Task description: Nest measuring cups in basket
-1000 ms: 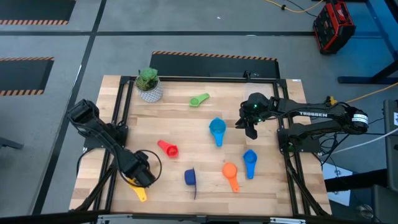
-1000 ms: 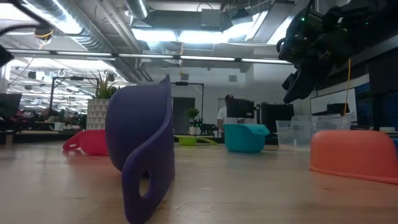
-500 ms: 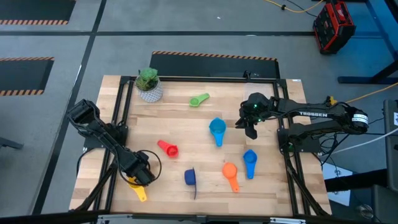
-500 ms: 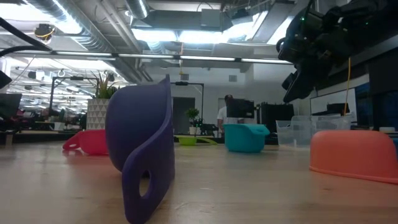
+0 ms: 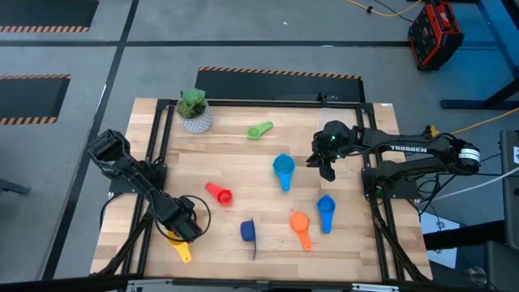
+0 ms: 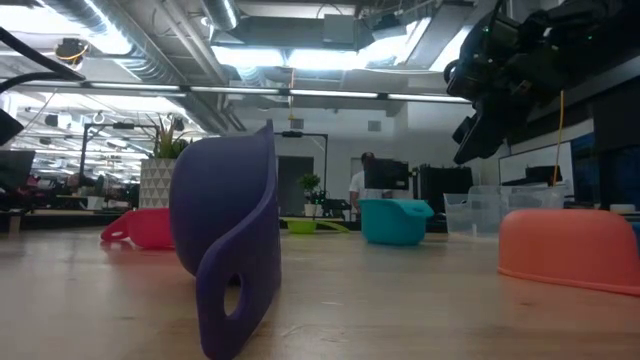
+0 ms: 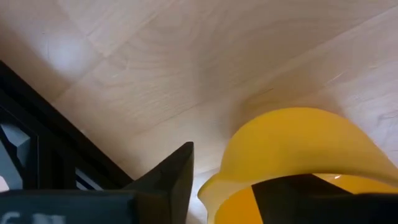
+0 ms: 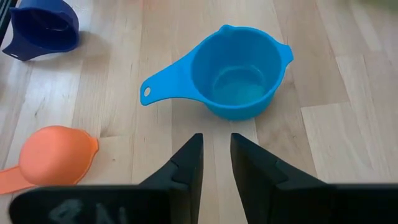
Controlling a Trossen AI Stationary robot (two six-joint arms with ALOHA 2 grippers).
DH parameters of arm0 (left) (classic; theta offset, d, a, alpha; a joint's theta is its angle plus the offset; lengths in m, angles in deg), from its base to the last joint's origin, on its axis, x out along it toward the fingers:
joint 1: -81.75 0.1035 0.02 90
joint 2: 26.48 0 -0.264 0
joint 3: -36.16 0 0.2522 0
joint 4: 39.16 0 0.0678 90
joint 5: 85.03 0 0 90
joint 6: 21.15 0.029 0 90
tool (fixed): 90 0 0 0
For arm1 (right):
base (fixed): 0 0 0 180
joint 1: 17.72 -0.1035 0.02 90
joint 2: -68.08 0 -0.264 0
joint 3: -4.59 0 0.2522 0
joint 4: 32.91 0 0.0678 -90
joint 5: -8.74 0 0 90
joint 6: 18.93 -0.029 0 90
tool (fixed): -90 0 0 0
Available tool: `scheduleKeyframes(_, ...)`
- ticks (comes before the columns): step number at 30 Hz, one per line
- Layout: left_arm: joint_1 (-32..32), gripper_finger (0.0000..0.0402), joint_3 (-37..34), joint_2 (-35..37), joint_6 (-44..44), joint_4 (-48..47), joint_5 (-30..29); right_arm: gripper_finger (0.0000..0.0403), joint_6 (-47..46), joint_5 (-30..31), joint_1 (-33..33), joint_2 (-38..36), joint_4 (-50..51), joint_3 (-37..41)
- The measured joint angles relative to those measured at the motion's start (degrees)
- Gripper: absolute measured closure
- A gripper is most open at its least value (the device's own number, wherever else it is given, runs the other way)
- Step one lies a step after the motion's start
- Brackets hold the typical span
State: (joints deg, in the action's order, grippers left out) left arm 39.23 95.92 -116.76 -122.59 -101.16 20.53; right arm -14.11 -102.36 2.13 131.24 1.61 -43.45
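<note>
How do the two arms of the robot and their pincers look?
Both arms are black and jointed. The right arm carries white TROSSEN lettering and a small green light near its wrist. Each pincer, left pincer and right pincer, has two flat, dark, wedge-shaped fingers.

an open-plan robotics lab: exposed ceiling ducts (image 6: 150, 40), strip lights, grey floor (image 5: 243, 36) with hazard-striped tape, a red equipment case (image 5: 435, 34).
</note>
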Motion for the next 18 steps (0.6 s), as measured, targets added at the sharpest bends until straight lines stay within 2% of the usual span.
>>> scheduleKeyframes(18,0.0,0.0373,0.3,0.3,0.4,0.4,0.5,0.0317,0.0,0.0,0.0,0.0,0.0,0.0)
